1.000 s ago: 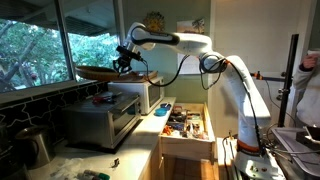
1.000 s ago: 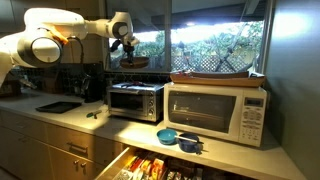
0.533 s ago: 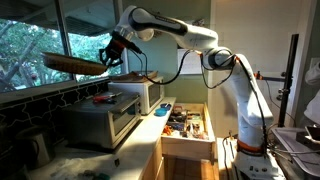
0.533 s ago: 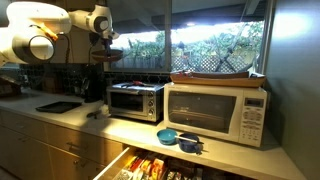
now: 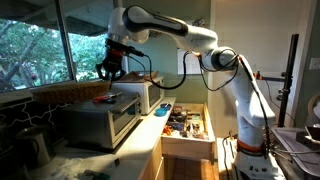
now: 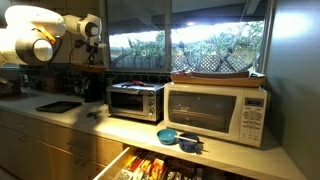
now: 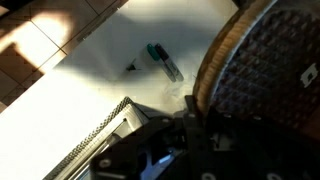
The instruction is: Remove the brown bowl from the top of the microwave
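My gripper (image 7: pixel 195 112) is shut on the rim of the brown bowl (image 7: pixel 262 70), a wide shallow bowl with a woven-looking inside, and holds it in the air above a pale counter. In both exterior views the gripper (image 5: pixel 108 70) (image 6: pixel 92 48) is by the window, away from the white microwave (image 5: pixel 138 95) (image 6: pixel 215 112) and past the silver oven (image 5: pixel 100 120) (image 6: pixel 135 100). The bowl is hard to make out in the exterior views.
A brown flat tray-like thing (image 6: pixel 215 76) lies on the microwave. A tool with red handles (image 5: pixel 103 99) sits on the silver oven. A teal marker (image 7: pixel 162 62) lies on the counter. A full drawer (image 5: pixel 185 122) stands open. Blue bowls (image 6: pixel 170 135) sit before the microwave.
The gripper has carried the brown bowl from above the microwave and oven sideways along the window, then lowered it a little. The bowl has stayed in the jaws.
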